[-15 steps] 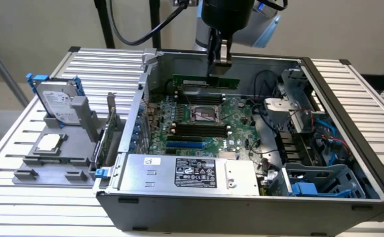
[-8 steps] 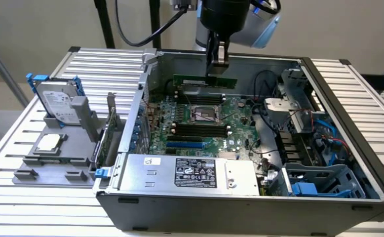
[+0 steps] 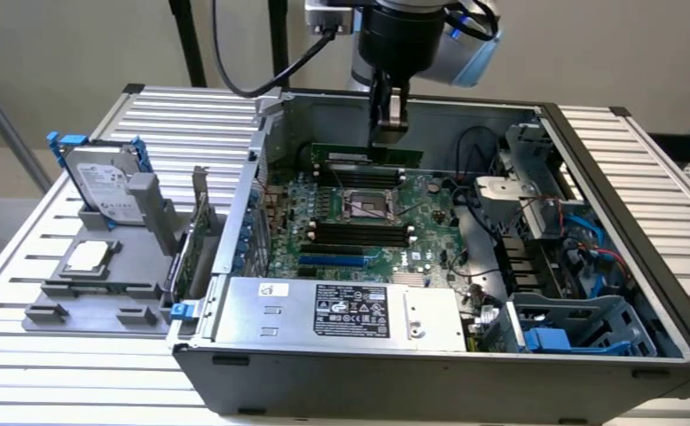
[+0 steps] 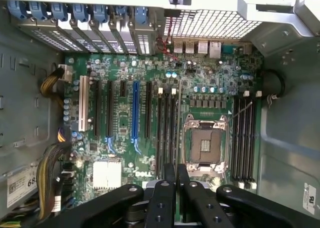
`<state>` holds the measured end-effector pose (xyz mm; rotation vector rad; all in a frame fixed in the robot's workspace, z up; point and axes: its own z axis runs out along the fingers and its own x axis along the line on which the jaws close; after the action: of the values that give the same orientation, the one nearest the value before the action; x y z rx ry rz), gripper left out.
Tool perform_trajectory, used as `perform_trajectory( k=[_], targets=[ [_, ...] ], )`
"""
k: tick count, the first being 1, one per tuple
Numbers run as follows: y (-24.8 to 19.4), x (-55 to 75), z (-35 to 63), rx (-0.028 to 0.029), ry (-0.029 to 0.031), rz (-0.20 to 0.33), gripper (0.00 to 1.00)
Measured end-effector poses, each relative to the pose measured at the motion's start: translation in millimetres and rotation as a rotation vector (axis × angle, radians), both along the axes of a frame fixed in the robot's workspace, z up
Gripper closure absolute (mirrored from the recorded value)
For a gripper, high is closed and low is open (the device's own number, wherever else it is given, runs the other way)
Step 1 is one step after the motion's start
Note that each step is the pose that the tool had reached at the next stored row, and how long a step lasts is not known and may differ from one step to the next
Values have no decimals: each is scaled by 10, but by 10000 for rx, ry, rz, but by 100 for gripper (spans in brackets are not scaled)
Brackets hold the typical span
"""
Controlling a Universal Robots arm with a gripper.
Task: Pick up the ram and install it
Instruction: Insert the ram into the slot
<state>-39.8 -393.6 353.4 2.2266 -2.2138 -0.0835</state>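
Observation:
The ram (image 3: 363,155) is a long, thin green stick held level under my gripper (image 3: 389,140), which is shut on its upper edge. It hangs inside the open computer case (image 3: 629,222), over the far side of the motherboard (image 3: 357,213) and above the empty processor socket (image 3: 375,206). In the wrist view the two black fingers (image 4: 163,198) stand close together around a thin green edge, with the gripper (image 4: 176,175) high above the board. Long black memory slots (image 4: 167,128) run beside the socket (image 4: 205,145), and more slots (image 4: 244,138) lie on its other side.
A grey fixture (image 3: 97,302) on the exterior view's left holds a hard drive (image 3: 103,182), a square silver processor chip (image 3: 89,257) and an upright expansion card (image 3: 197,226). The power supply (image 3: 333,311), drive cage (image 3: 570,324) and cables (image 3: 499,257) crowd the case.

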Motion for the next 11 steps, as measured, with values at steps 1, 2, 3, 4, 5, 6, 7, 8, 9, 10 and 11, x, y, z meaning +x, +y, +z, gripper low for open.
perform_trajectory(
  k=[1,2,3,4,5,6,7,8,9,10,11],
  targets=[
    [0,0,-18,-5,0,0,87],
    [0,0,-36,-12,0,0,87],
    [0,0,-54,-19,1,0,87],
    [0,0,-72,-27,1,0,87],
    [0,0,-90,-35,0,0,87],
    [0,0,-109,-41,0,0,87],
    [0,0,-127,-48,0,0,87],
    [0,0,-145,-56,0,0,87],
    [0,0,-163,-63,0,0,87],
    [0,0,-181,-69,1,0,87],
    [0,0,-199,-73,0,0,87]
  ],
)
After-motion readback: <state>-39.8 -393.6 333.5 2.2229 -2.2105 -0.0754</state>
